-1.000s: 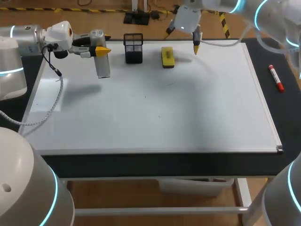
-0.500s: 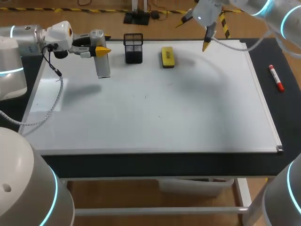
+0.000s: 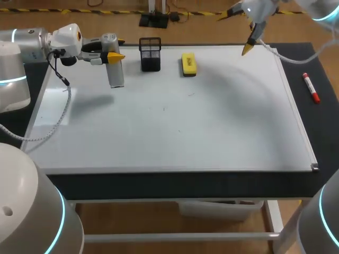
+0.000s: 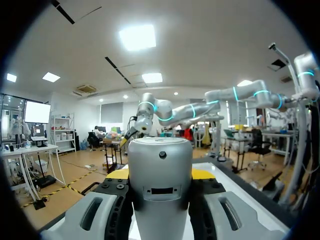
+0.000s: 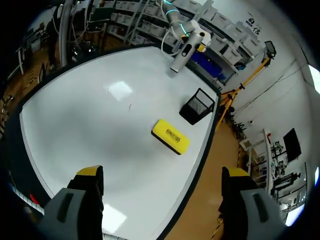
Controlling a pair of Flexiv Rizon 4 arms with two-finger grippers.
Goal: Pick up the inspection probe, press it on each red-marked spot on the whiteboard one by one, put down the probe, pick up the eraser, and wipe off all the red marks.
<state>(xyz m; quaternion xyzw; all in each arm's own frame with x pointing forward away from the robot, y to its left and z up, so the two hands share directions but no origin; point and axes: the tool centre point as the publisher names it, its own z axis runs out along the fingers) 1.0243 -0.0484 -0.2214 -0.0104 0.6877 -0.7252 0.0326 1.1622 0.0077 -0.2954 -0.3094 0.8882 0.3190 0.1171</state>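
Left gripper: clamps upright grey cylindrical probe, far-left corner of flat white whiteboard, apparently for pressing.
Right gripper: fingers spread wide, empty, hovers clear.

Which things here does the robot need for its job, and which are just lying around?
Needed for the job:
- inspection probe, held in the left gripper
- yellow eraser, lying on the board
- whiteboard

Just lying about:
- black mesh basket, near the whiteboard's far edge
- red marker, on the dark tabletop beside the whiteboard
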